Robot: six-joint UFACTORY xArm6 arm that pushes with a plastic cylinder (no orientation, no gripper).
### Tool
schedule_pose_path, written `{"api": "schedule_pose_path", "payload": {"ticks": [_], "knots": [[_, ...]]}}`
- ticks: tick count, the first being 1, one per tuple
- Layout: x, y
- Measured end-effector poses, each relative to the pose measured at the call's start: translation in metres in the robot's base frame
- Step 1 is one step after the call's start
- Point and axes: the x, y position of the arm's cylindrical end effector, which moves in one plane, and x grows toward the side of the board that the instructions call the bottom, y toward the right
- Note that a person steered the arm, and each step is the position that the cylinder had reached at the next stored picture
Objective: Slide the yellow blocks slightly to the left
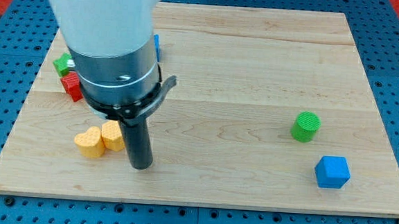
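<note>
Yellow pair in the camera view: yellow heart-shaped block (89, 143) and a second yellow block (113, 135) touching it, both just to the view's left of my tip (141, 166). No hand, only a bare rod holding nothing. Probably light, rigid, easy to slide over the wooden board (257, 74); best pushed on the right-hand face. Pair's long axis running left-right, slightly tilted.
</note>
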Motion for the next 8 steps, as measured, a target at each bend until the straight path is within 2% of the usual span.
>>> {"api": "schedule_pose_path", "payload": {"ticks": [1,2,3,4,5,6,7,8], "knots": [[-0.028,-0.005],[-0.022,-0.009],[-0.006,-0.066],[-0.004,-0.083],[-0.015,-0.147],[-0.005,-0.128],[-0.005,-0.064],[-0.009,-0.033]]}}
